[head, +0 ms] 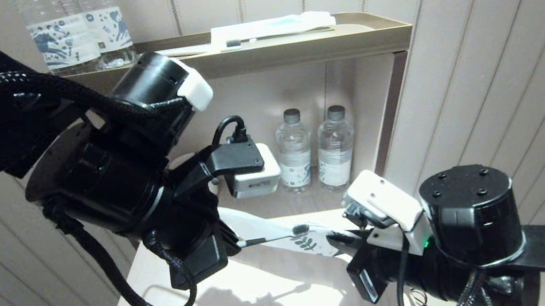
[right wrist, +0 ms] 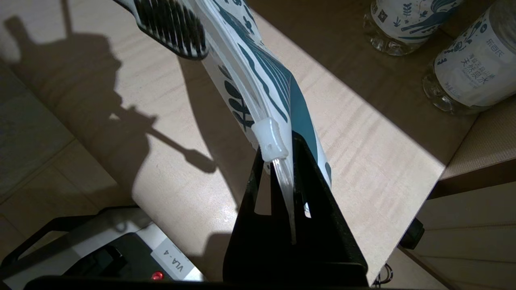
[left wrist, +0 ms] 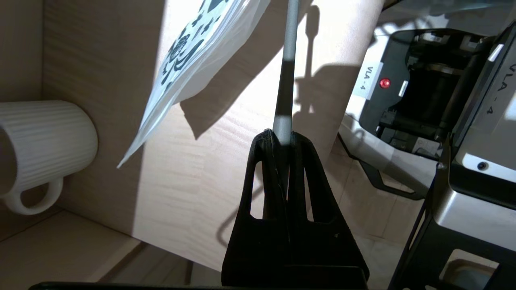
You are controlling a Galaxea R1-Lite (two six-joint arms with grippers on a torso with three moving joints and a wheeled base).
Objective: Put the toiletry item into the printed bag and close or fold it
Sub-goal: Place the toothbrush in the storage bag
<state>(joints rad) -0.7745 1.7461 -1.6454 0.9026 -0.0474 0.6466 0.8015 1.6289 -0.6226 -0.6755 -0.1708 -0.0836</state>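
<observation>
Left claw clenched on toothbrush, long axis level, head pointing frame-right at printed bag mouth; right claw pinches the bag's right end.

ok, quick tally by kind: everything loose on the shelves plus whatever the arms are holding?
Water bottles: 4
Toothbrushes: 2, held toothbrush, tray toothbrush
Bags: 2, printed bag, white-blue packet
Mug: 1
Total: 9

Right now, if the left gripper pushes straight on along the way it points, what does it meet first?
Probably the printed bag, held up by the right gripper. The left gripper points the toothbrush at it; depth is unclear.
</observation>
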